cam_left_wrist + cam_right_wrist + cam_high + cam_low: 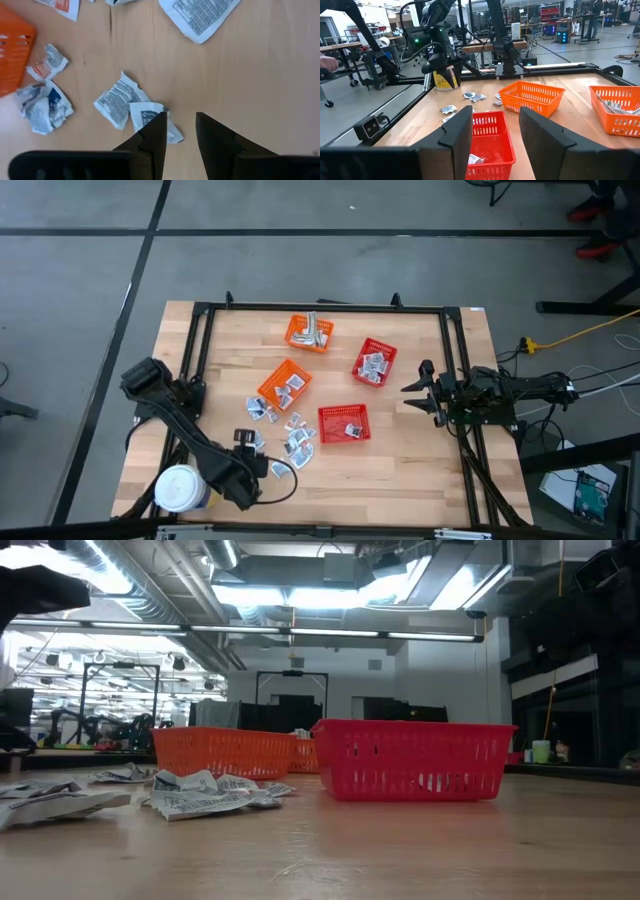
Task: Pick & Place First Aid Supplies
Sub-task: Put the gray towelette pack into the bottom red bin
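A: Location of the first aid sachets (283,432)?

B: Most lie loose on the wooden table (420,470), between the orange basket (284,383) and the left gripper (262,467). Further sachets sit inside the two red baskets (374,362) and the far orange basket (309,332).

A: Left gripper status?

B: It hangs over the near edge of the scatter, beside the white-lidded jar (180,488). Its fingers (155,137) are parted with nothing between them; one crumpled sachet (148,116) lies just in front of one fingertip.

A: Right gripper (413,389) status?

B: It is at the table's right side, well apart from the loose sachets, pointing toward the nearer red basket (489,140). Its fingers are apart and hold nothing.
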Robot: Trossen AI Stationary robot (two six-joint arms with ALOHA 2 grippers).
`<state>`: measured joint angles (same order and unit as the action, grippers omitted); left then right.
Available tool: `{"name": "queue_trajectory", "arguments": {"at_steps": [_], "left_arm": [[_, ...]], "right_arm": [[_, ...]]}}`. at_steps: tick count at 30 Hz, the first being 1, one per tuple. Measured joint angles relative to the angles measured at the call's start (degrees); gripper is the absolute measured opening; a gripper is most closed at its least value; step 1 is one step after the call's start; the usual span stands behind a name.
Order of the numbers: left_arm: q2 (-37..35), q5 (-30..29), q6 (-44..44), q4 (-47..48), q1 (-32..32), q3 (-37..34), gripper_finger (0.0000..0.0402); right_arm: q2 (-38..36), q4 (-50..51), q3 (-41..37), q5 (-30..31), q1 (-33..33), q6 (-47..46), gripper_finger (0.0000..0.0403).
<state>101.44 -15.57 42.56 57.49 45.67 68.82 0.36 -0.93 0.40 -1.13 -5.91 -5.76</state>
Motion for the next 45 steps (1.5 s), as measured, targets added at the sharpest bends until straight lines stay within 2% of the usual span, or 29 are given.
{"name": "queue_trajectory", "arguments": {"at_steps": [8, 15, 32, 38, 45], "left_arm": [[0.6, -0.2, -4.8, 1.1, -0.4, 0.0, 0.0097], [0.6, 5.4, -6.6, -2.9, -3.4, -3.9, 0.0097], [0.6, 8.3, -10.3, -8.6, -6.4, -7.5, 0.0096], [0.6, 10.7, -10.3, -9.7, -7.2, -9.1, 0.0070], [0.6, 10.7, -10.3, -10.2, -7.2, -9.1, 0.0010]], "right_arm": [[0.0, 0.0, 0.0, 0.0, 0.0, 0.0, 0.0163], [0.0, 0.0, 0.0, 0.0, 0.0, 0.0, 0.0163], [0.0, 0.0, 0.0, 0.0, 0.0, 0.0, 0.0163], [0.0, 0.0, 0.0, 0.0, 0.0, 0.0, 0.0163], [0.0, 0.0, 0.0, 0.0, 0.0, 0.0, 0.0163]]}}
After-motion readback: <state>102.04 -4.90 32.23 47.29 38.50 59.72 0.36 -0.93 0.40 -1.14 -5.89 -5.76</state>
